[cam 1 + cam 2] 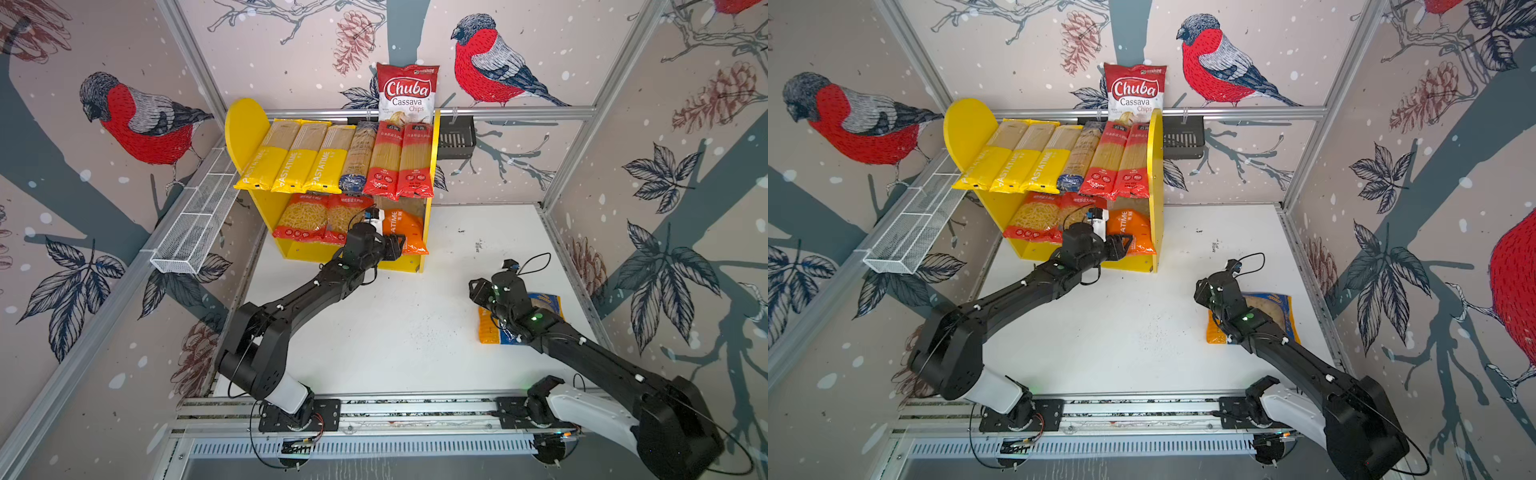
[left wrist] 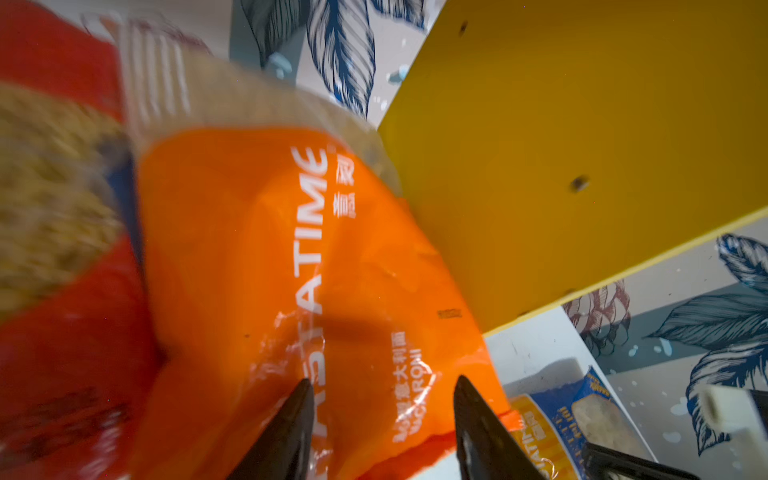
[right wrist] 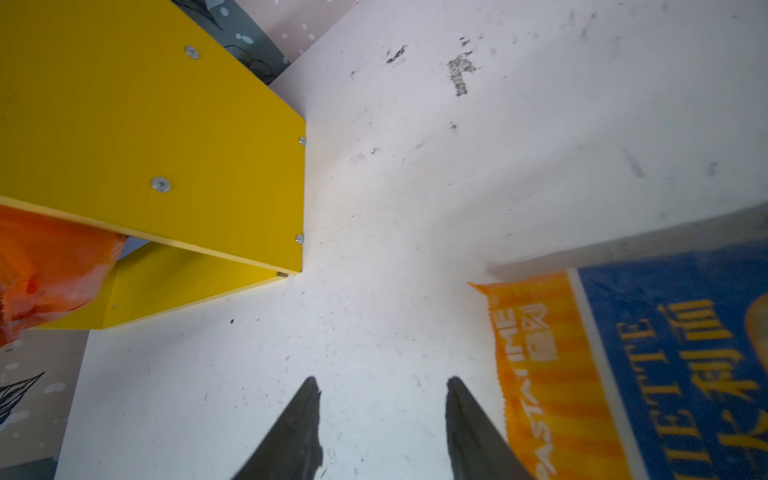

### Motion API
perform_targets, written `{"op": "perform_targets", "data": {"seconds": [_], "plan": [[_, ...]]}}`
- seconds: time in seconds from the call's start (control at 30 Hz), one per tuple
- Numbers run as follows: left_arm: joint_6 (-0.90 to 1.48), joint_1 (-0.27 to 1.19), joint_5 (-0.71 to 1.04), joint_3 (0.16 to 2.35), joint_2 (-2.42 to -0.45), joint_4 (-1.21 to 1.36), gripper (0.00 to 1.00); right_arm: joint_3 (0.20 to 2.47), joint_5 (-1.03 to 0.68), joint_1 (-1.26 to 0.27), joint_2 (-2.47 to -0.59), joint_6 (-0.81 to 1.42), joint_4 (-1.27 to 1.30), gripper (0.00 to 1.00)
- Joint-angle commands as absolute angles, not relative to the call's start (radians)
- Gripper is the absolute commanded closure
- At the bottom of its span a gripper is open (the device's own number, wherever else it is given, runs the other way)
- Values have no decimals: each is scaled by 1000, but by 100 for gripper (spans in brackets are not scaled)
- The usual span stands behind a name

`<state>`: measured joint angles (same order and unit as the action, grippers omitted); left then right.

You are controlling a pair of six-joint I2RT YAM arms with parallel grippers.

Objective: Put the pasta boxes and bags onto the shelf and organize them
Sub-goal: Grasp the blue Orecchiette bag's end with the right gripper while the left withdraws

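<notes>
Left gripper (image 2: 382, 381), jaws apart, faces the orange macaroni bag (image 2: 291, 249) on the shelf (image 2: 582, 124). Right gripper (image 3: 382, 380), jaws apart, hovers beside the blue-orange bag (image 3: 623, 353).

Right arm (image 1: 590, 351) hides much of the blue-orange bag (image 1: 547, 305) at the worktop's (image 1: 415, 332) right edge; red macaroni bag (image 2: 50, 187) blurred.

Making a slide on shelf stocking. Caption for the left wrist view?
Open left gripper facing the orange macaroni bag beside the shelf's yellow side panel.
</notes>
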<state>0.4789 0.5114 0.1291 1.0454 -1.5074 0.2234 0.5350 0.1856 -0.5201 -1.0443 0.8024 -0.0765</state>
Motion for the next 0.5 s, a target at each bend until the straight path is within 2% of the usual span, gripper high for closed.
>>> {"op": "perform_targets", "data": {"seconds": [0.0, 0.2, 0.47], "plan": [[463, 517, 121, 1038, -1448, 203, 46, 539, 219, -492, -1048, 796, -185, 42], [488, 586, 64, 878, -1294, 219, 46, 535, 234, -478, -1077, 831, -259, 35], [561, 786, -69, 664, -1168, 283, 46, 494, 242, -546, -1193, 919, -238, 32]]}}
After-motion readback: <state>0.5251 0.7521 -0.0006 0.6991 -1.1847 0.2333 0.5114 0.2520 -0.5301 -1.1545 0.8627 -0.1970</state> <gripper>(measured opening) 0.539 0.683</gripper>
